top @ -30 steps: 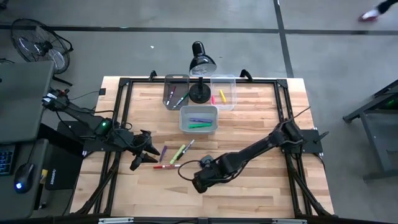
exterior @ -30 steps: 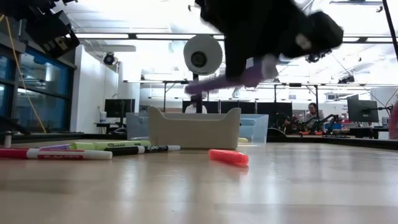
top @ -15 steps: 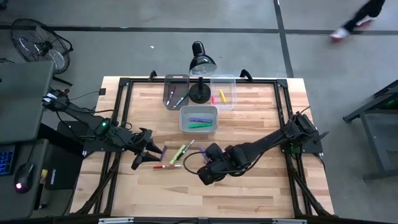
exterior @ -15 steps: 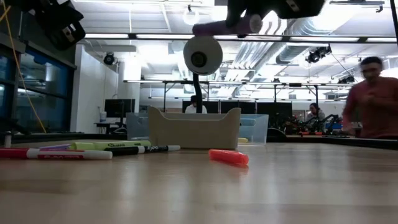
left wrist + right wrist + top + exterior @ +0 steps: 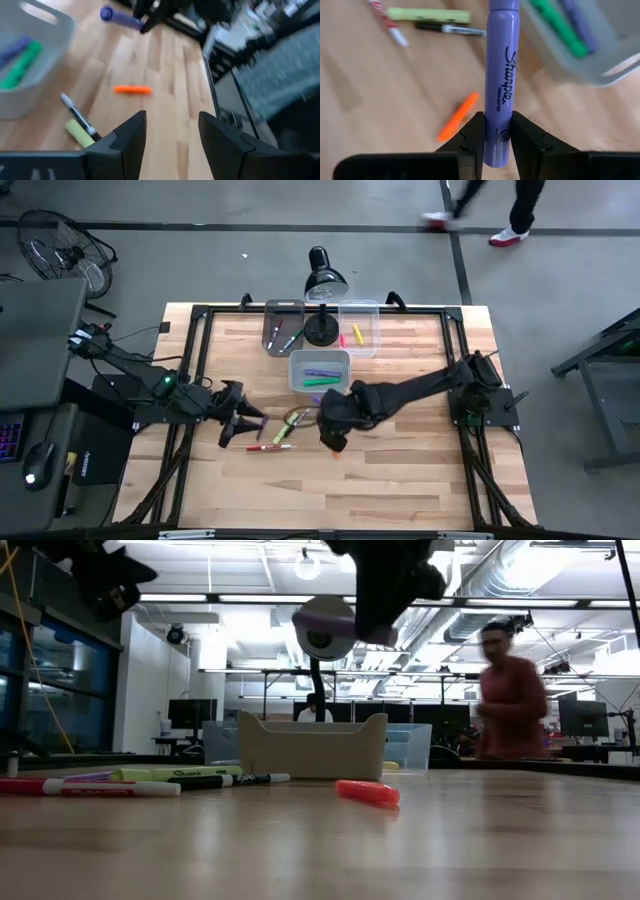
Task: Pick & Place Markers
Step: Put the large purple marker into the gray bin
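The bench (image 5: 400,470) carries three bins; the nearest bin (image 5: 320,370) already holds green and purple markers. My right tool (image 5: 495,131) hangs above the bench just short of that bin, clamped on a purple marker (image 5: 500,85). My left tool (image 5: 170,132) waits spread wide and empty near the loose markers (image 5: 280,430) at the bench's left. To do this well, I should carry the purple marker fully over the bin's rim, lower it close, level it along the bin, then let go so it cannot bounce out. An orange marker (image 5: 457,116) lies below on the wood. From above, my arm hides most of the purple marker; the low view cuts off my tool.
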